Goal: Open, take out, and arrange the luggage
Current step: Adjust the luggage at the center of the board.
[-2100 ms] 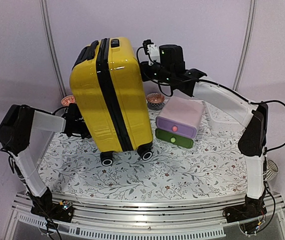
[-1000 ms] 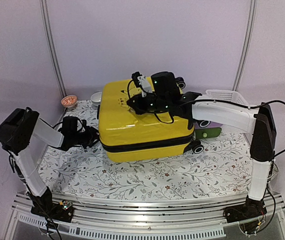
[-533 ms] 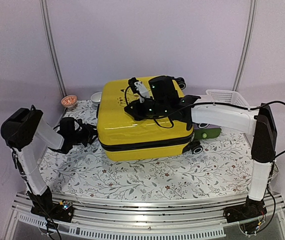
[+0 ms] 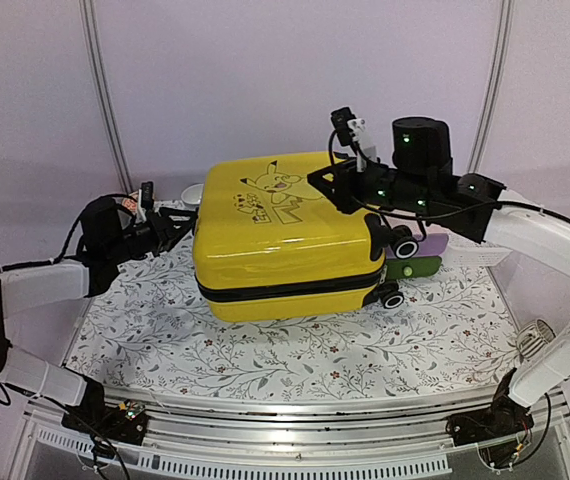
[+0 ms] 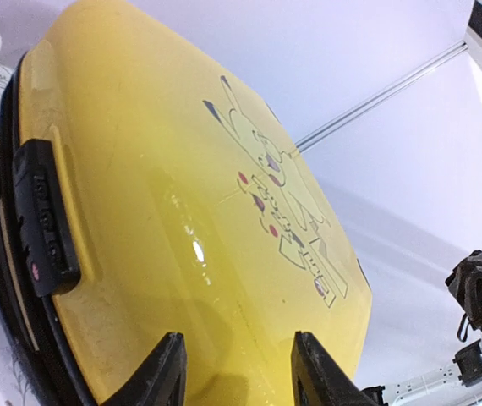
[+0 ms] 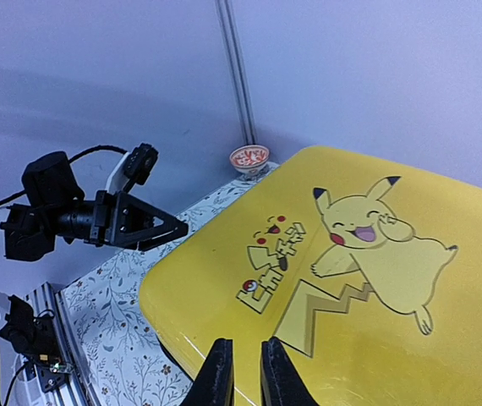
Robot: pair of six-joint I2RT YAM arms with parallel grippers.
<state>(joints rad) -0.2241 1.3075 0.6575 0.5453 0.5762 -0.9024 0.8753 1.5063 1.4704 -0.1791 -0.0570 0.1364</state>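
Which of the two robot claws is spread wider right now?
The left gripper: its fingers stand well apart, facing the yellow suitcase, while the right gripper shows only a narrow gap between its fingers.

luggage [image 4: 285, 240]: flat on table [image 4: 295, 360] | drawer box [image 4: 417, 268]: right of it | bowl [image 4: 191, 192]: behind its left end
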